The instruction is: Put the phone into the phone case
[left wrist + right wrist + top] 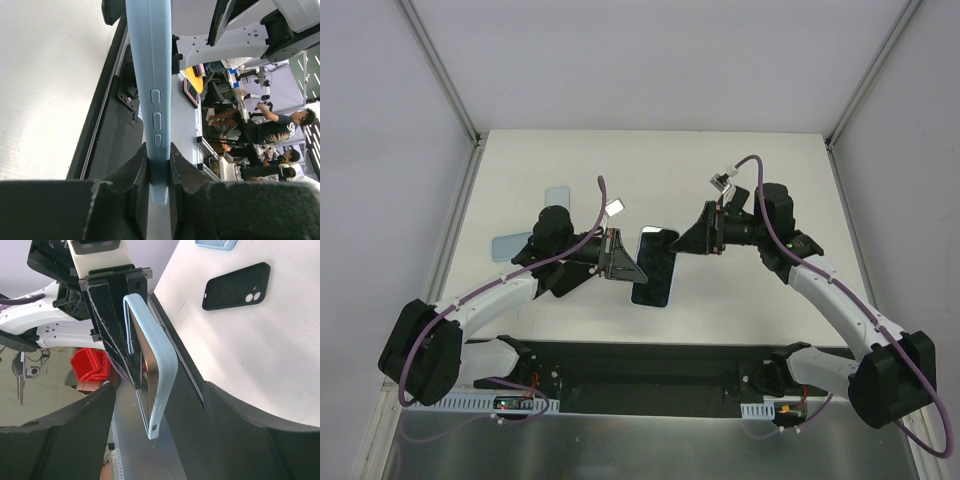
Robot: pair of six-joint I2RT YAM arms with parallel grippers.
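The phone (656, 260), dark screen up, lies in a light blue phone case (638, 297) and is held above the table. My left gripper (625, 265) is shut on the left edge of the case. In the left wrist view the case (151, 75) runs edge-on between the shut fingers (185, 172). My right gripper (692, 240) is open at the phone's upper right corner. In the right wrist view the case (167, 370) with the phone's metal edge (151, 371) hangs between the spread fingers (75, 430), touching neither.
Two spare light blue cases (558, 197) (510, 245) lie on the white table behind the left arm. A black case (235, 286) shows on the table in the right wrist view. The dark base strip (650, 370) runs along the near edge.
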